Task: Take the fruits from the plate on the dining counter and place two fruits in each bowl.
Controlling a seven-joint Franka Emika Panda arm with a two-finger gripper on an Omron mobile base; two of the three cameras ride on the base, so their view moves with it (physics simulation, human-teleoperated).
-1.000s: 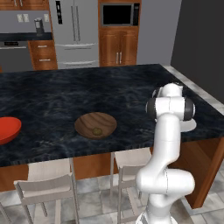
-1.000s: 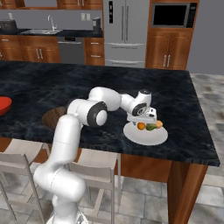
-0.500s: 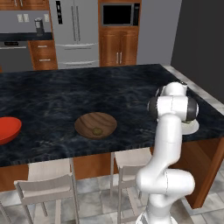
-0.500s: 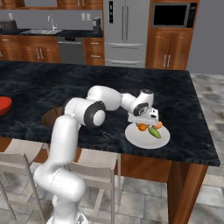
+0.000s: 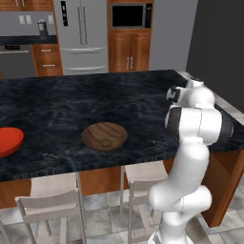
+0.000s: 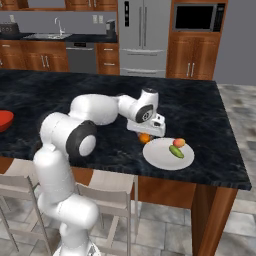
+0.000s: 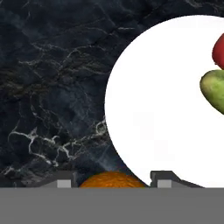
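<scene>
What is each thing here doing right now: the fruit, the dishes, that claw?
gripper: shut on the orange ball.
orange ball: held, beside the plate's edge.
plate: holds two fruits.
red-orange fruit: on plate.
green oblong fruit: on plate.
wooden bowl: holds olive-brown fruit.
red bowl: contents hidden.

My left and right base views look forward and down from behind the arm; both share the dining counter point(image 5: 71, 109). My hand view sits close above the plate point(image 7: 162, 127).
</scene>
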